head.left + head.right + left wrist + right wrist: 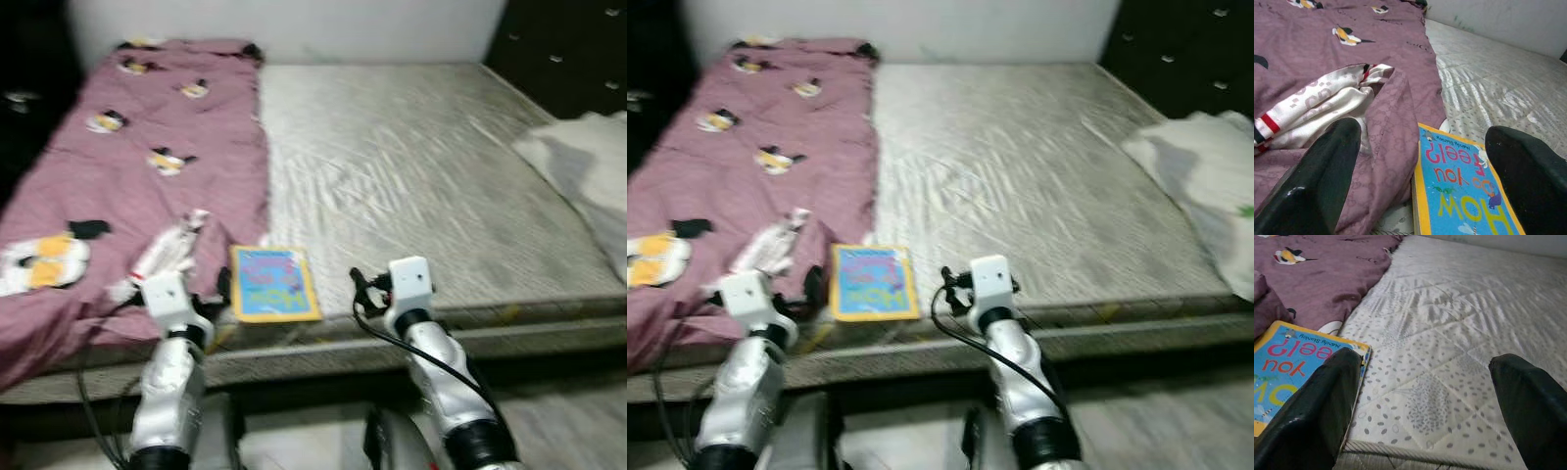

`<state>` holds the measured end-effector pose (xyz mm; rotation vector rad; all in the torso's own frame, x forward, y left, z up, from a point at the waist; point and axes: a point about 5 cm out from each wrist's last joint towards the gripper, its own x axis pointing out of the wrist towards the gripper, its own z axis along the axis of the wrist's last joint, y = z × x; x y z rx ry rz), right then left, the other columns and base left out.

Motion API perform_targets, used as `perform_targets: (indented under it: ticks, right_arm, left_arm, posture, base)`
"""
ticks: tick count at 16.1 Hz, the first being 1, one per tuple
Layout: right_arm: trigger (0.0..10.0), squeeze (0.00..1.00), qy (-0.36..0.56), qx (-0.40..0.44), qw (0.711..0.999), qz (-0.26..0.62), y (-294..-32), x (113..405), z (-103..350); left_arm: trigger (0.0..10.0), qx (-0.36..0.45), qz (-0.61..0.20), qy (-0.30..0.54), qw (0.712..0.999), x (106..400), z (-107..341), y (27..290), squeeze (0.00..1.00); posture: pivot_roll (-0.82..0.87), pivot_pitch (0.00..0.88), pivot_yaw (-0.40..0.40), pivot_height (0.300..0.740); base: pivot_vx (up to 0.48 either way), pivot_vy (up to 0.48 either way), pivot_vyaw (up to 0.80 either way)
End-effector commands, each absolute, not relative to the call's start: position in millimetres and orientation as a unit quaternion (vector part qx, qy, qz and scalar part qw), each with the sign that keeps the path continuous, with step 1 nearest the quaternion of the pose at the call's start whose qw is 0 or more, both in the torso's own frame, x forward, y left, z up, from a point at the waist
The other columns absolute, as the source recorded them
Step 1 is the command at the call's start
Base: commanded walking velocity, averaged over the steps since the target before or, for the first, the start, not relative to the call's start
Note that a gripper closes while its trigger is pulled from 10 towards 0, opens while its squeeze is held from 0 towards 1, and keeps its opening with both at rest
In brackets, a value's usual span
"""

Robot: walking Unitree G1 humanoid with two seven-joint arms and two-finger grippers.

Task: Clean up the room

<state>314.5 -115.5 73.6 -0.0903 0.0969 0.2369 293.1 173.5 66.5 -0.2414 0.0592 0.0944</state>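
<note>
While both arms are held out over the near edge of the bed (pixel 421 186), the left tool (pixel 1415 181) is seen with its fingers spread apart above the purple blanket (pixel 127 176) and a yellow-bordered book (pixel 272 284). The right tool (pixel 1425 406), likewise spread apart, is held just beside the book, over bare mattress. A white cloth (pixel 588 157) is seen at the bed's far right.

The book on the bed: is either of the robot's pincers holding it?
No. The book lies flat on the mattress near its front edge, with both pincers open and apart from it.
</note>
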Motion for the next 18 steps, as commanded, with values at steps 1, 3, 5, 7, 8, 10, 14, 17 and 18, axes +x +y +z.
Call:
perform_targets:
  ticks: [1,3,5,7,8,10,14,17,18]
  right_arm:
    - [10.0,0.00,0.051,-0.042,0.991,0.117,-117.1,315.6,74.0]
    - [10.0,0.00,0.051,-0.040,0.991,0.116,-116.6,315.1,74.5]
    - [10.0,0.00,0.048,-0.038,0.991,0.118,-118.7,314.4,77.0]
    - [10.0,0.00,0.045,-0.036,0.991,0.117,-122.3,314.1,81.4]
    - [10.0,0.00,0.044,-0.033,0.991,0.120,-123.7,310.0,84.0]
    - [10.0,0.00,0.038,-0.038,0.989,0.141,-120.9,297.1,86.6]
    - [10.0,0.00,0.026,-0.048,0.986,0.156,-122.0,279.1,92.5]
    - [10.0,0.00,0.035,-0.057,0.985,0.156,-127.8,265.8,96.5]
    - [10.0,0.00,0.039,-0.060,0.985,0.156,-129.8,262.8,96.8]
  left_arm:
    - [10.0,-0.121,0.048,0.029,0.991,295.0,68.2,172.7,0.00]
    - [10.0,-0.126,0.050,0.033,0.990,296.6,67.8,173.4,0.00]
    - [10.0,-0.129,0.049,0.044,0.989,299.1,66.8,172.5,0.00]
    - [10.0,-0.136,0.045,0.052,0.988,303.1,65.9,171.4,0.00]
    - [10.0,-0.141,0.044,0.050,0.988,308.9,67.8,171.6,0.00]
    - [10.0,-0.151,0.046,0.043,0.987,320.8,75.6,173.0,0.00]
    - [10.0,-0.164,0.018,0.090,0.982,338.4,72.9,165.4,0.00]
    - [10.0,-0.204,-0.005,0.134,0.970,343.1,61.3,157.8,0.00]
    - [10.0,-0.225,0.012,0.143,0.964,343.9,58.9,164.2,0.00]
  posture:
    - [-0.03,0.075,-0.040,0.571]
    - [-0.03,0.079,-0.038,0.542]
    - [-0.04,0.085,-0.036,0.542]
    - [-0.04,0.090,-0.038,0.542]
    - [-0.05,0.097,-0.042,0.542]
    - [-0.06,0.111,-0.049,0.542]
    - [-0.10,0.136,-0.048,0.542]
    - [-0.14,0.150,-0.049,0.542]
    - [-0.14,0.150,-0.049,0.542]
  base:
    - [0.000,0.000,0.00]
    - [0.000,0.000,0.00]
    - [0.000,0.000,0.00]
    - [0.000,0.000,0.00]
    - [0.000,0.000,0.00]
    - [0.000,0.000,0.00]
    - [0.000,0.000,0.00]
    - [0.000,0.000,0.00]
    - [0.000,0.000,0.00]
